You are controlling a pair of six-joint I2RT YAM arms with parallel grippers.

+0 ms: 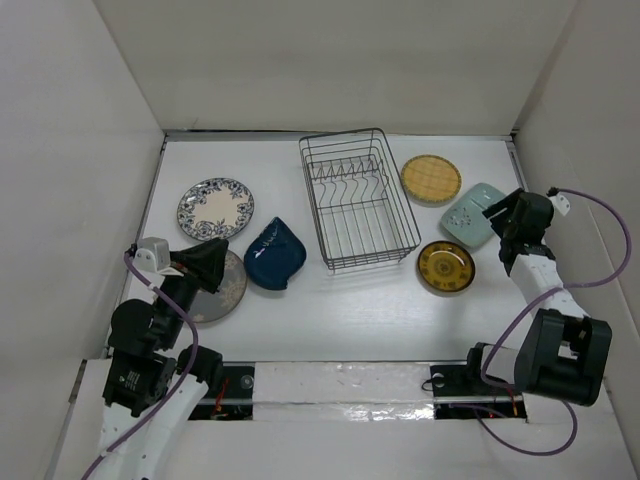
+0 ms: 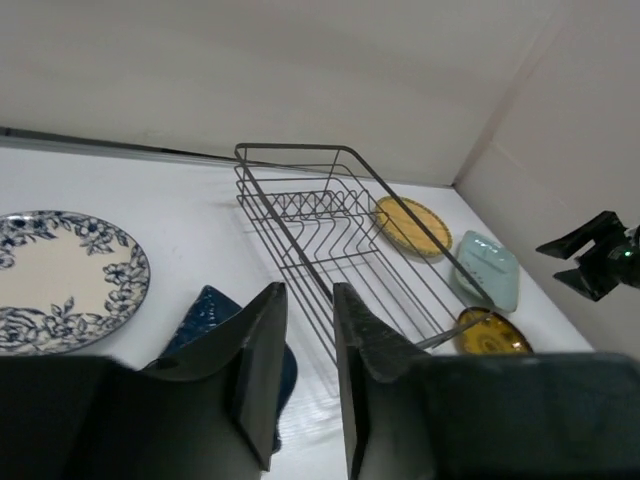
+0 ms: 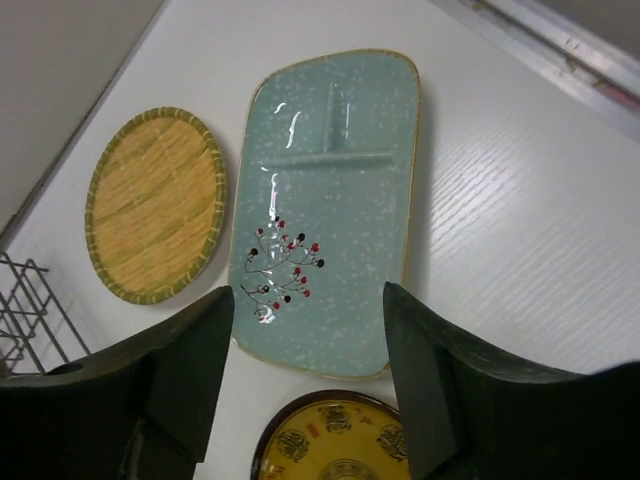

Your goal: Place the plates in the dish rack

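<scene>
The empty wire dish rack stands mid-table. Left of it lie the blue-floral plate, the dark blue teardrop plate and the grey speckled plate. Right of it lie a woven mustard plate, the pale green plate and a dark-rimmed yellow plate. My left gripper hovers over the grey plate's edge, its jaws a narrow gap apart and empty. My right gripper is wide open and empty above the pale green plate, near its end by the yellow plate.
White walls close the table at the back and both sides. The rack lies ahead of the left gripper, with the teardrop plate just below-left of its fingers. The woven plate sits close beside the green one.
</scene>
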